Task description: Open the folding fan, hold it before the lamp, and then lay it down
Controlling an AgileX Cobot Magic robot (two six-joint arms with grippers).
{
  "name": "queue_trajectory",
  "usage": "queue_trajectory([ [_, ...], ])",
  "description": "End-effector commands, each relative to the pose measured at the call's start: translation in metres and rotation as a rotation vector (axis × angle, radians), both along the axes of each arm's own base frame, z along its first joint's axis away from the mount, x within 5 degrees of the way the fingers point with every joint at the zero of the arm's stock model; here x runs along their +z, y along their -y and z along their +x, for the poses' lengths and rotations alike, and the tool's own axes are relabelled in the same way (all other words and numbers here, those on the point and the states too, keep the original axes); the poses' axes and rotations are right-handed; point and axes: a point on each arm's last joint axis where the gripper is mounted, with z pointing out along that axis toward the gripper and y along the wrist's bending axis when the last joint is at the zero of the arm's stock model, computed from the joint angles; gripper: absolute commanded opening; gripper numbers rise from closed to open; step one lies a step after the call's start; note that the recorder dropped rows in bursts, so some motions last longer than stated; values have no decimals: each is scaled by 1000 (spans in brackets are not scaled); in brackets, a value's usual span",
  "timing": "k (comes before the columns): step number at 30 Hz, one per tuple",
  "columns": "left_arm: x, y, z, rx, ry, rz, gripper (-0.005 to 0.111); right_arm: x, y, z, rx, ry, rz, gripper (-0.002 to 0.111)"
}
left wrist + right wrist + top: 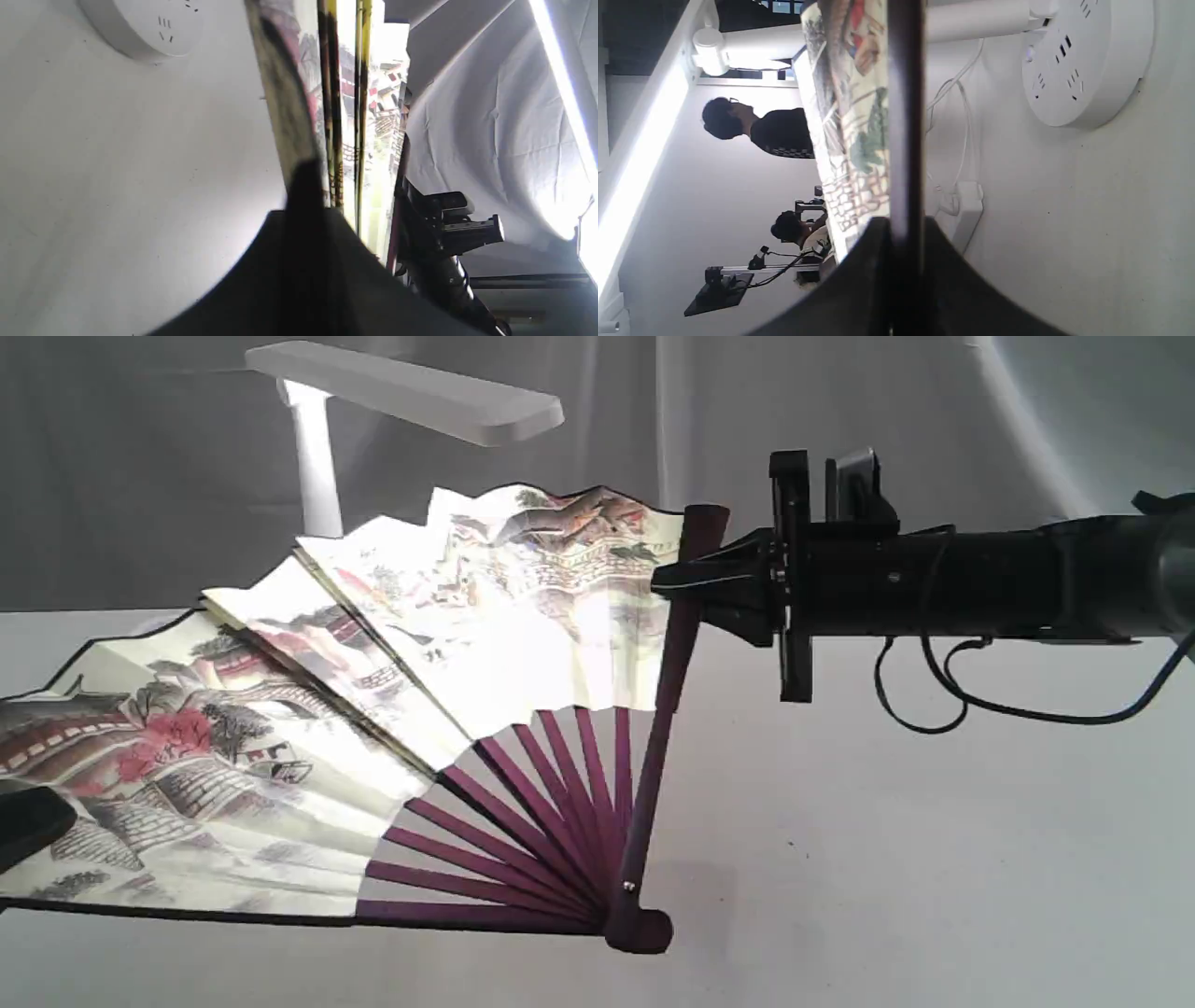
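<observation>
**Fan** (392, 644) is mostly spread, with some folds still bunched together, and stands on edge with its printed leaf facing the exterior camera. Its pivot is low at centre, at or just above the tabletop (887, 859); contact cannot be told. Maroon ribs radiate up and left from the pivot. The cream leaf, printed with houses and trees, sweeps from the lower left of the scene to upper centre and is brightest near its middle.

**Right end effector** (686, 581) pinches the fan's right guard near its upper end, fingers pressed together on the wood. The right arm (980, 583) reaches in level from the right, with a black cable (934, 705) hanging beneath it.

**Left end effector** (28, 823) shows only as a dark tip at the leaf's left margin. Its wrist view shows the fingers closed on the fan's other guard.

**Lamp** (411, 392) stands beyond the fan. Its stem rises behind the leaf and its bar head reaches over the top edge.

**Surroundings:** the tabletop is white and the backdrop (794, 411) is grey creased cloth. The right wrist view adds a white power strip (966, 205) on the tabletop near the lamp's round base, and two people beyond the fan.
</observation>
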Motion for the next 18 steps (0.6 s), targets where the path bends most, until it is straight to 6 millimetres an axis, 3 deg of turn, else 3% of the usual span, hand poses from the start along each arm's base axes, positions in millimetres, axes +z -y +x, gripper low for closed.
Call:
queue_trajectory([
  [1, -16, 2, -12, -86, -16, 178, 0, 17, 17, 9, -115, 3, 71, 0],
  [18, -14, 3, -18, -73, 8, 167, 0, 17, 61, 17, -217, -11, 78, 0],
])
